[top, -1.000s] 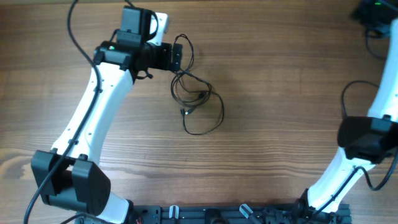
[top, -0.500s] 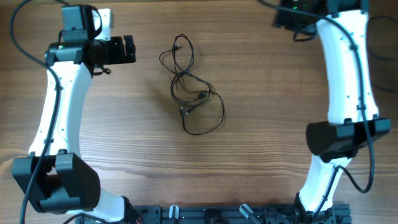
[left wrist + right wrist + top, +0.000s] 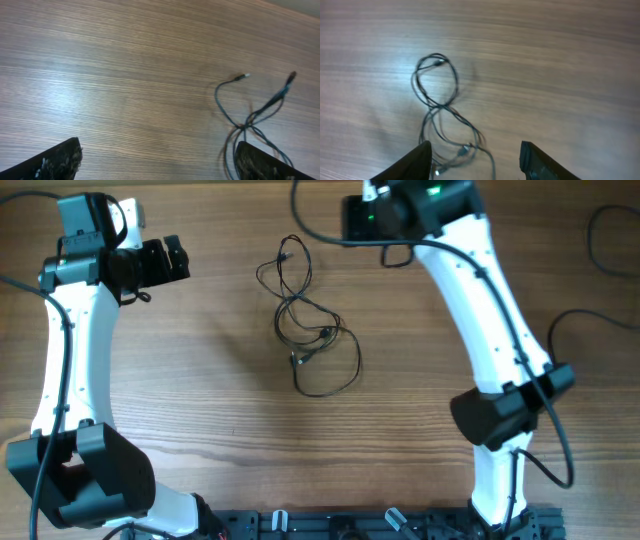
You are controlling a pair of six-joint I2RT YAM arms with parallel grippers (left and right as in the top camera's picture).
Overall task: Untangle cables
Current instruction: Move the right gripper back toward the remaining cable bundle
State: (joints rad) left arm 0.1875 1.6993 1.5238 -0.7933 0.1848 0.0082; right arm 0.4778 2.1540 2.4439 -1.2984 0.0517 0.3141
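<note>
Plainly neither hand has the cables (image 3: 305, 320) yet. They lie loose on the table (image 3: 200, 400) as one tangle: a narrow loop at the end nearer the hands, a crossing in the middle and a wider loop beyond. The right gripper (image 3: 475, 149) hovers to the right of that near end, fingers parted with nothing between them. Its wrist view shows the narrow loop ahead and the crossing down between its fingertips. The left gripper (image 3: 157, 149) hangs well off on the tangle's other side, spread wide and empty, with two plug tips (image 3: 245, 76) ahead of it toward one finger. The step in hand looks like a first pick by the right gripper. It should go best if the fingers straddle one strand of the narrow loop, away from the crossing, and close right at the wood. Wire this thin lies flat and may slip out, and pinching two strands would likely tighten the knot. The left gripper can then take a plug tip and draw gently away. Thicker arm cables (image 3: 610, 230) trail far out behind the right gripper, and its own arm (image 3: 490, 310) spans that side, so the hands may crowd each other at the loop.
</note>
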